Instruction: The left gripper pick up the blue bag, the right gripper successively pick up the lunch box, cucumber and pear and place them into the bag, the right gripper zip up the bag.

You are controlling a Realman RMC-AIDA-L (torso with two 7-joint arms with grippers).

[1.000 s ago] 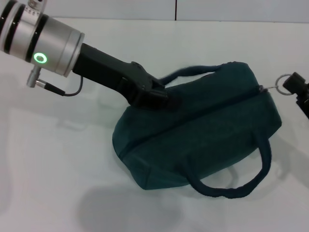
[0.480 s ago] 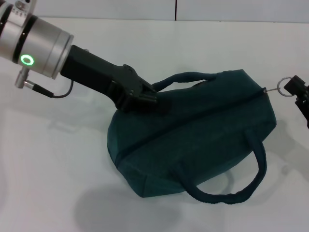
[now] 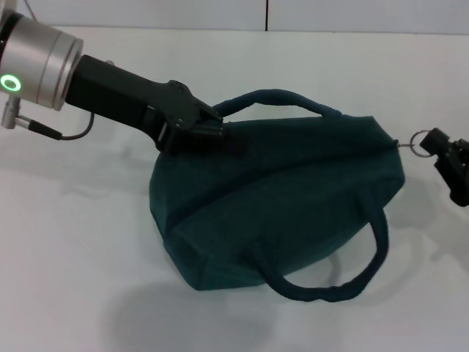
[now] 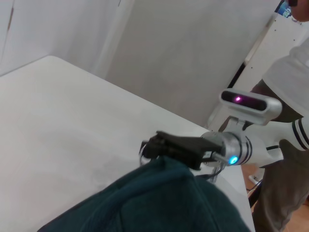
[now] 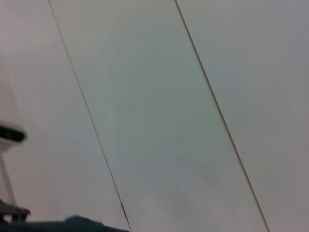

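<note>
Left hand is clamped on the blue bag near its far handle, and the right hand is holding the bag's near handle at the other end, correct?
Not quite. The left hand does grip the blue bag near its far handle, but the head view shows the right hand holding the zipper pull ring at the bag's end. The near handle hangs free.

Bag (image 3: 278,198) is plain dark teal all over, handles too. Left gripper (image 3: 212,136) is black, silver wrist (image 3: 37,62) glowing a green ring; table (image 3: 73,242) white.
</note>
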